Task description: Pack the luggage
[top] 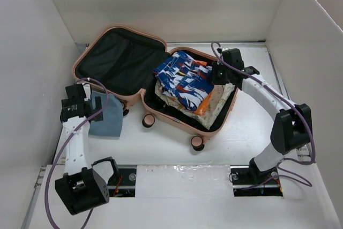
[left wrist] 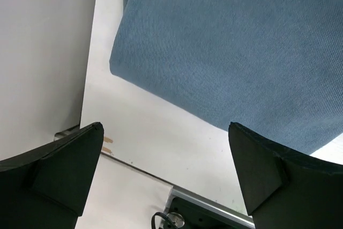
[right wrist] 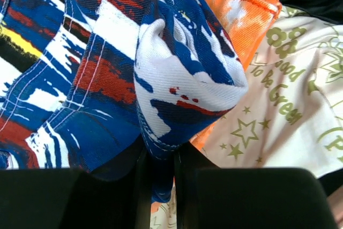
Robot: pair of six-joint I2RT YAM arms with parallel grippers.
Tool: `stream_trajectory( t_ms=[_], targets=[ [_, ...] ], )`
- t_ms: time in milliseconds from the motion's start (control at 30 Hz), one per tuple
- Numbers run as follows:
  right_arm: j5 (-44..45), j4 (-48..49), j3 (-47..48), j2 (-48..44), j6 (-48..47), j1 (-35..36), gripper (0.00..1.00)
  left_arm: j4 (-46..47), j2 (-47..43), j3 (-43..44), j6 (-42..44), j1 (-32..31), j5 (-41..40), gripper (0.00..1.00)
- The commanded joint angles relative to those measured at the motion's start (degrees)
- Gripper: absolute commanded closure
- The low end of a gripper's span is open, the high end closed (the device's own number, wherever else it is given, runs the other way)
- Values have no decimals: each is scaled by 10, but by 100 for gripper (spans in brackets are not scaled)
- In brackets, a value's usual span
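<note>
The luggage (top: 172, 125) lies open on the desk (top: 161, 148); your right tool (right wrist: 159, 171) pinches a fold of the printed garment (right wrist: 107, 79) inside it, so you're tucking. Left tool (left wrist: 166, 170) hangs released over the blue cloth (left wrist: 241, 41): likely grab that next

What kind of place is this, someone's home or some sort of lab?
Probably a robot test cell, not a home: plain white panels box in a white table, and a left arm and right arm are bolted at its near edge, facing an open suitcase.

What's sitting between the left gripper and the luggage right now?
A folded blue cloth lies on the table between the left gripper and the luggage, clearest in the top view.
</note>
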Motion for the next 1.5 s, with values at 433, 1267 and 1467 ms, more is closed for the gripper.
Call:
stream_trajectory(
  t_ms=[433, 1267, 1467],
  targets=[
    [-163, -35, 45, 30, -145, -116, 30, 16, 139, 137, 9, 252, 152, 0],
    [-30, -149, 127, -3, -169, -31, 1, -27, 368, 162, 154, 306, 218, 0],
    [-13, -144, 108, -8, -164, -26, 1, -10, 397, 181, 213, 316, 309, 0]
  ],
)
